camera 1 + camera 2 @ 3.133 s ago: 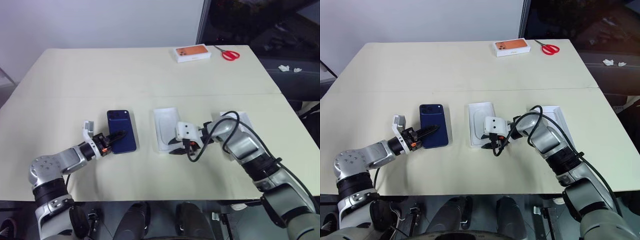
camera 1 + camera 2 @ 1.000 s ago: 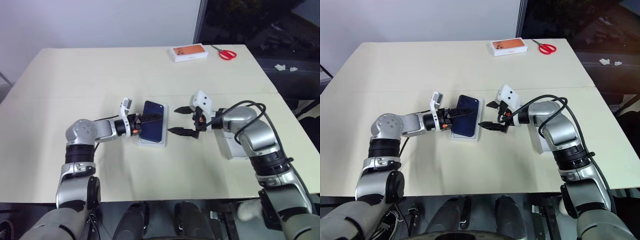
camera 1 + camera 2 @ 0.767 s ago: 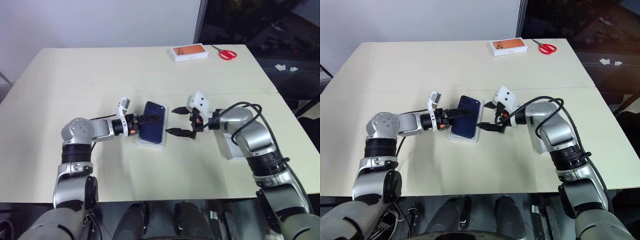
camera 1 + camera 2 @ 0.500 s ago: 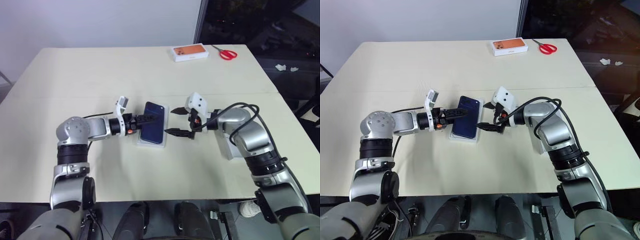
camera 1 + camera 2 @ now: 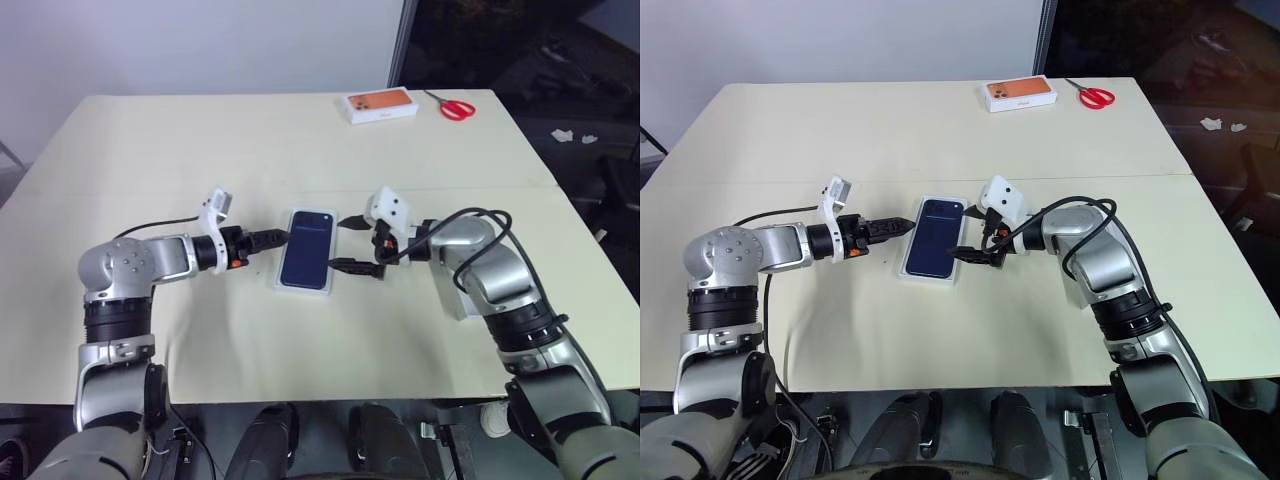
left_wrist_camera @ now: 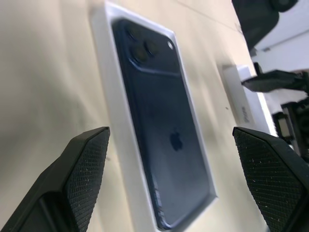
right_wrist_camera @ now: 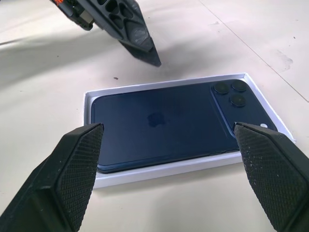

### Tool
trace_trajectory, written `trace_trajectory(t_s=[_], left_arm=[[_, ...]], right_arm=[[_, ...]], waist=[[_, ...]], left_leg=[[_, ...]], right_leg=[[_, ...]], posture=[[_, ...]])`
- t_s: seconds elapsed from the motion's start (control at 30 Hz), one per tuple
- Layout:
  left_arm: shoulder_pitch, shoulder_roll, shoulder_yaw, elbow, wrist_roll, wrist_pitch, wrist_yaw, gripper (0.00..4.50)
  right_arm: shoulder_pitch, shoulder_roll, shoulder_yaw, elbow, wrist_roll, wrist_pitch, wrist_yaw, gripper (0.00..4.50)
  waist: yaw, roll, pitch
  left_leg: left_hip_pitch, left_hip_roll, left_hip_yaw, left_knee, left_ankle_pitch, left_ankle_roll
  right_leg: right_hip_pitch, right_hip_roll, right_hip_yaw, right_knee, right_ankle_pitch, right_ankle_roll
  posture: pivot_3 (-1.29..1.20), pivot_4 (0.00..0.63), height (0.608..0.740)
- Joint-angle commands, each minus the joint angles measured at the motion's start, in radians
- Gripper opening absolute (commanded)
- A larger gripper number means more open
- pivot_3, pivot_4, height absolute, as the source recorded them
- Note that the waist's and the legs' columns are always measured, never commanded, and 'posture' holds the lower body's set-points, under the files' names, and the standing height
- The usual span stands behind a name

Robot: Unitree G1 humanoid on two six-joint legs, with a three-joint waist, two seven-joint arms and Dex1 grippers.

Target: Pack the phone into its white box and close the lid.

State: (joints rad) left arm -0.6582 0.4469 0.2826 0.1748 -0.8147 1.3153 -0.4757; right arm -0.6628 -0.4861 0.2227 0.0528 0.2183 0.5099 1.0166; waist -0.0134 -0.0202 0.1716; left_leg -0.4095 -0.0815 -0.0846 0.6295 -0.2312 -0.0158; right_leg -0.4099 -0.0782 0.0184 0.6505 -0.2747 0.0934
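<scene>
Left gripper (image 5: 278,237) and right gripper (image 5: 352,246), both released, flank the phone (image 5: 307,248) lying in the white box (image 5: 281,284)

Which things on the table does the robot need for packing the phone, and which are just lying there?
Needed:
phone, lying in its box
white box
lid, behind the right arm

Just lying there:
orange-topped box
red scissors
</scene>
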Motion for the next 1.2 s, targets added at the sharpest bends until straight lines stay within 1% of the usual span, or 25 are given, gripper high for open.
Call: trace_trajectory(t_s=[0.03, 0.1, 0.13, 0.2, 0.23, 0.27, 0.37, 0.4, 0.43, 0.5, 0.63, 0.77, 0.87, 1.2], left_arm=[[0.019, 0.037, 0.015, -0.045, 0.028, -0.083, -0.026, 4.28], [0.041, 0.059, -0.014, -0.046, 0.062, -0.127, -0.041, 4.28], [0.054, 0.068, -0.021, -0.038, 0.081, -0.152, -0.043, 4.05], [0.075, 0.08, -0.04, -0.026, 0.115, -0.19, -0.046, 3.41], [0.082, 0.078, -0.045, -0.019, 0.127, -0.2, -0.041, 2.95], [0.085, 0.075, -0.048, -0.015, 0.135, -0.205, -0.039, 2.44], [0.102, 0.074, -0.138, -0.006, 0.223, -0.272, -0.046, 0.87], [0.107, 0.069, -0.173, -0.003, 0.25, -0.297, -0.055, 0.41], [0.11, 0.066, -0.193, 0.001, 0.266, -0.312, -0.064, 0.0], [0.101, 0.034, -0.2, 0.005, 0.26, -0.302, -0.065, 0.0], [0.087, -0.016, -0.264, 0.025, 0.296, -0.299, -0.069, 0.0], [0.083, -0.023, -0.301, 0.022, 0.314, -0.291, -0.101, 0.0], [0.071, -0.051, -0.32, 0.027, 0.324, -0.292, -0.109, 0.0], [0.051, -0.1, -0.336, 0.029, 0.358, -0.292, -0.13, 0.0]], right_arm=[[-0.023, 0.005, -0.013, 0.008, -0.007, -0.03, -0.014, 4.5], [-0.022, 0.0, -0.011, 0.025, -0.023, -0.044, -0.024, 4.5], [-0.018, -0.001, -0.016, 0.034, -0.027, -0.054, -0.031, 4.25], [-0.01, -0.005, -0.017, 0.046, -0.037, -0.067, -0.039, 3.6], [-0.004, -0.011, -0.005, 0.05, -0.054, -0.082, -0.041, 3.18], [0.001, -0.015, 0.005, 0.053, -0.068, -0.093, -0.041, 2.63], [0.013, -0.019, 0.047, 0.08, -0.131, -0.156, -0.051, 1.03], [0.011, -0.012, 0.054, 0.088, -0.141, -0.16, -0.058, 0.61], [0.01, -0.006, 0.056, 0.094, -0.145, -0.159, -0.062, 0.05], [0.003, -0.003, 0.084, 0.12, -0.19, -0.186, -0.082, 0.05], [-0.005, -0.006, 0.136, 0.181, -0.287, -0.235, -0.119, 0.05], [-0.009, 0.004, 0.127, 0.182, -0.294, -0.247, -0.123, 0.05], [-0.008, -0.001, 0.132, 0.186, -0.312, -0.255, -0.124, 0.05], [0.003, -0.009, 0.124, 0.175, -0.318, -0.243, -0.111, 0.05]], waist=[[0.0, 0.0, 0.0], [-0.002, 0.0, 0.0], [-0.002, 0.0, 0.0], [0.0, 0.0, 0.0], [0.0, 0.0, 0.0], [0.001, 0.0, 0.0], [0.003, 0.0, 0.0], [0.003, 0.0, 0.0], [0.003, 0.0, 0.0], [0.003, 0.001, 0.0], [0.007, 0.001, -0.001], [0.005, 0.001, -0.001], [0.005, 0.001, -0.001], [0.006, 0.001, -0.001]], left_leg=[[0.0, 0.0, 0.0, 0.0, 0.0, 0.0], [0.0, 0.0, 0.0, 0.0, 0.0, 0.0], [0.0, 0.0, 0.0, 0.0, 0.0, 0.0], [0.0, 0.0, 0.0, 0.0, 0.0, 0.0], [0.0, 0.0, 0.0, 0.0, 0.0, 0.0], [0.0, 0.0, 0.0, 0.0, 0.0, 0.0], [0.0, 0.0, 0.0, 0.0, 0.0, 0.001], [0.0, 0.0, 0.0, 0.0, 0.0, 0.001], [0.0, -0.001, 0.0, 0.0, 0.0, 0.001], [0.0, -0.001, 0.0, 0.0, 0.0, 0.0], [0.0, -0.001, 0.0, 0.001, 0.0, 0.0], [0.001, -0.002, 0.0, 0.001, 0.0, 0.001], [0.001, -0.002, 0.0, 0.001, 0.0, 0.0], [0.002, -0.003, -0.001, 0.002, 0.0, 0.001]], right_leg=[[0.0, 0.0, 0.0, 0.0, 0.0, 0.0], [0.0, 0.0, 0.0, 0.0, 0.0, 0.0], [0.0, 0.0, 0.0, 0.0, 0.0, 0.0], [0.0, 0.0, 0.0, 0.0, 0.0, 0.0], [0.0, 0.0, 0.0, 0.0, 0.0, 0.0], [0.0, 0.0, 0.0, 0.0, 0.0, 0.0], [0.0, 0.0, 0.0, 0.0, 0.0, 0.0], [0.0, 0.0, 0.0, 0.0, 0.0, 0.0], [0.001, -0.001, 0.0, 0.0, 0.0, 0.0], [0.001, -0.001, 0.0, 0.0, 0.0, 0.0], [0.001, -0.001, 0.0, 0.0, 0.0, 0.0], [0.002, -0.001, 0.0, 0.0, 0.0, 0.0], [0.002, -0.001, 0.0, 0.0, 0.0, 0.0], [0.004, -0.002, -0.001, 0.0, 0.0, 0.0]], posture=[[0.0, 0.15, 0.74], [0.0, 0.15, 0.74], [0.0, 0.15, 0.74], [0.0, 0.15, 0.74], [0.0, 0.15, 0.74], [0.0, 0.15, 0.74], [0.0, 0.15, 0.74], [0.0, 0.15, 0.74], [0.0, 0.15, 0.74], [0.0, 0.15, 0.74], [0.0, 0.15, 0.74], [0.0, 0.15, 0.74], [0.0, 0.15, 0.74], [0.0, 0.15, 0.74]])
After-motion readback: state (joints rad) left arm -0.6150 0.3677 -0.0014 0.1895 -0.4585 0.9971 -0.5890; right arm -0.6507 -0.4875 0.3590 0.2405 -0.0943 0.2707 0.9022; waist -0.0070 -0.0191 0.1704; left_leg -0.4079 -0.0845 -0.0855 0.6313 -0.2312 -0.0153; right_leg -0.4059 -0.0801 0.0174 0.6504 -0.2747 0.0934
